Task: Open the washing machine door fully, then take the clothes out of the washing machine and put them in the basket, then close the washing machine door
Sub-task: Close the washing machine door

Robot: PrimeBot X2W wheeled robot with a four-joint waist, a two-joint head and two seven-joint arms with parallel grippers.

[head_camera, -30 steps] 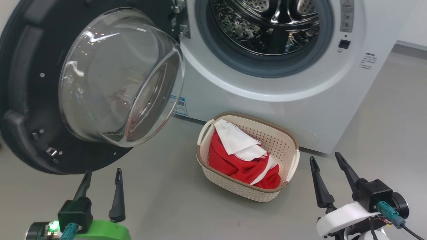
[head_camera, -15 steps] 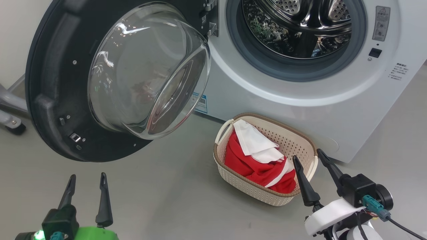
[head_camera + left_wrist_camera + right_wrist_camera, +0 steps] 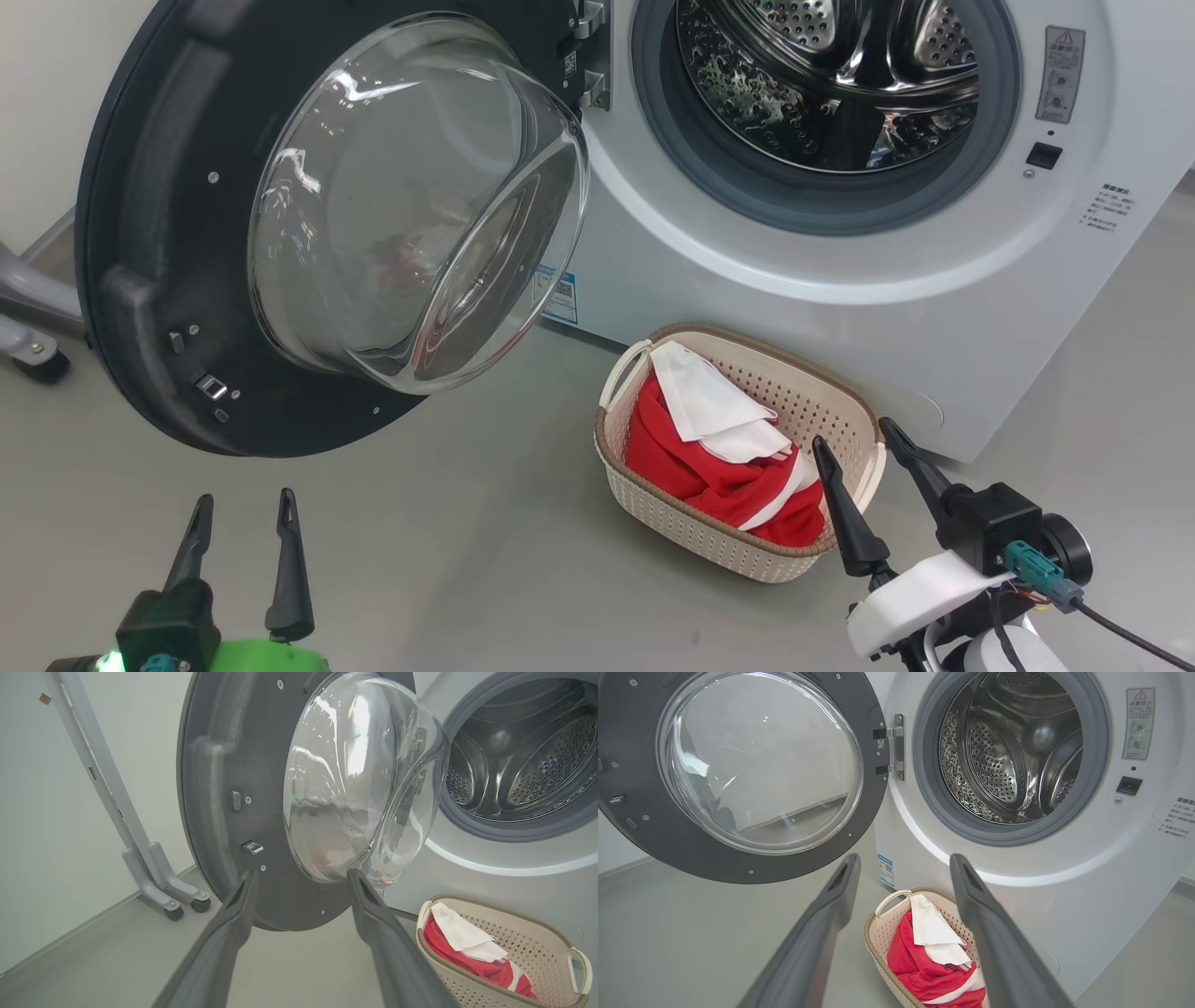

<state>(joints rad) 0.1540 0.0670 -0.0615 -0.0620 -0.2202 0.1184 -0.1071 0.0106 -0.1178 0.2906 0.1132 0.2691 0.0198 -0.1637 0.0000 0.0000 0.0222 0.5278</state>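
The washing machine [image 3: 840,280] [image 3: 1064,877] stands with its black round door [image 3: 168,280] [image 3: 219,765] [image 3: 640,826] swung wide open to the left, its glass bowl bulging out. The steel drum [image 3: 831,84] [image 3: 1008,751] shows no cloth inside. Red and white clothes [image 3: 719,448] [image 3: 929,956] [image 3: 467,952] lie in the cream basket [image 3: 653,509] [image 3: 878,933] [image 3: 528,952] on the floor before the machine. My left gripper [image 3: 243,509] [image 3: 301,877] is open and empty, low, below the door. My right gripper [image 3: 854,439] [image 3: 903,858] is open and empty, beside the basket's right end.
A grey wheeled stand [image 3: 154,877] [image 3: 28,345] sits to the left behind the door, near the pale wall. A blue sticker [image 3: 560,294] [image 3: 886,870] marks the machine's lower left corner. Grey floor [image 3: 448,560] spreads in front.
The head camera has turned, shifting the whole picture rightward. In the picture my right gripper has come closer to the basket's right end. Both grippers stay open.
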